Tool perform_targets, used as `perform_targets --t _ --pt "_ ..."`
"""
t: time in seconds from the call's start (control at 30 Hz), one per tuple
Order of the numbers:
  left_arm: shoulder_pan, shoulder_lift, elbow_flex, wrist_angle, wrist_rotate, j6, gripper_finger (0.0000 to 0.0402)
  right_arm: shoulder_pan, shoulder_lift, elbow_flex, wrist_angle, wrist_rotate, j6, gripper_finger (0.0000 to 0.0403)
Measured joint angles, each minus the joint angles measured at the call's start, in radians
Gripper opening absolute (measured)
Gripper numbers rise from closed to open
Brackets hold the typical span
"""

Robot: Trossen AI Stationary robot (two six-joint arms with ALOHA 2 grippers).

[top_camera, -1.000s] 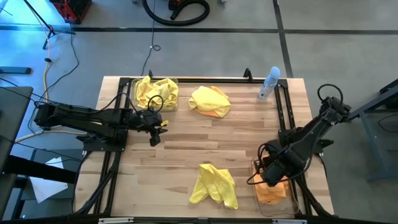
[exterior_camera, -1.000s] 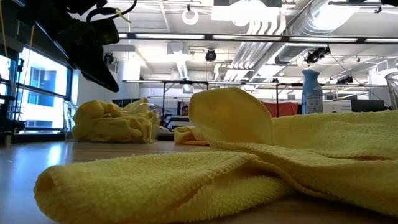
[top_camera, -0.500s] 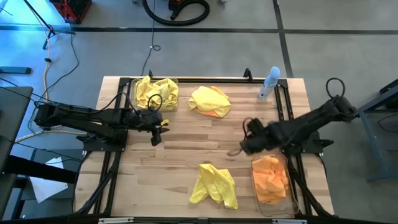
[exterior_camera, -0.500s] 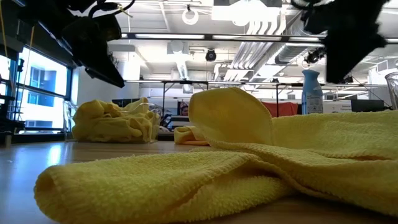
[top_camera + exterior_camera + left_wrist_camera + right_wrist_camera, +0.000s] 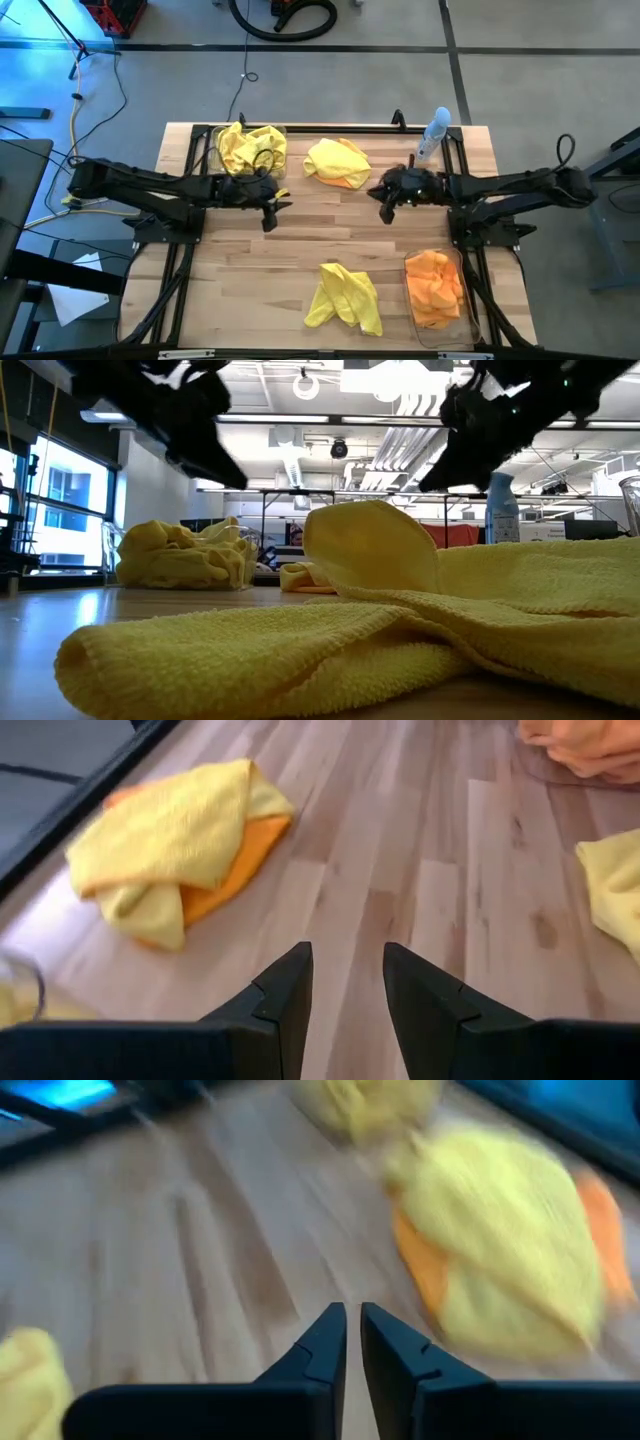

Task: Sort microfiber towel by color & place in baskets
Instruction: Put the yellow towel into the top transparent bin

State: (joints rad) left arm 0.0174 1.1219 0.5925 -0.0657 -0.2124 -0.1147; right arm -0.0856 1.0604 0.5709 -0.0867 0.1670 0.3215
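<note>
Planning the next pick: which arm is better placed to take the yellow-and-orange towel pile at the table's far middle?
Probably right. The right gripper hangs just beside the pile, nearly shut and empty. The left gripper is open and also near, slightly farther, by the yellow-filled basket.

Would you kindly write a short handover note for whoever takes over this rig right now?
Left end effector: open, empty, above the wooden table near the clear plastic basket of yellow cloths.
Right end effector: nearly closed, empty, beside the mixed yellow-and-orange cloth pile at the table's far side.
Done: orange cloth sits in the second clear basket; yellow cloths fill the first.
Left: split that mixed pile; bin the loose yellow cloth at the near edge.
</note>
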Motion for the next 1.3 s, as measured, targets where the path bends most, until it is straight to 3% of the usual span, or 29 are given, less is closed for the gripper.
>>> perform_targets --t 0.1,0.2,0.33,0.63,0.87,1.0,1.3 --pt "0.0 0.088 0.098 -0.042 -0.038 0.04 0.0113 -0.05 -0.01 -0.077 0.201 -0.034 -0.088 0.0021" --pt "0.0 0.185 0.211 -0.117 -0.099 0.087 0.0112 -0.08 -0.01 -0.107 0.265 -0.008 -0.042 0.0018" --pt "0.012 0.315 0.354 -0.183 -0.168 0.166 0.0111 -0.084 -0.009 -0.117 0.254 -0.01 0.061 0.0019" --pt "0.092 0.593 0.558 -0.204 -0.194 0.537 0.0111 -0.01 0.013 -0.118 0.207 -0.018 0.061 0.0019" --pt "0.206 0.744 0.69 -0.307 -0.193 0.572 0.0111 0.001 0.014 -0.118 0.215 -0.017 0.011 0.0019" --pt "0.271 0.794 0.736 -0.348 -0.17 0.568 0.0111 0.001 0.014 -0.118 0.208 -0.017 -0.003 0.0019" --pt "0.372 0.839 0.759 -0.361 0.032 0.485 0.0106 0.001 0.014 -0.118 0.208 -0.017 -0.016 0.0019"
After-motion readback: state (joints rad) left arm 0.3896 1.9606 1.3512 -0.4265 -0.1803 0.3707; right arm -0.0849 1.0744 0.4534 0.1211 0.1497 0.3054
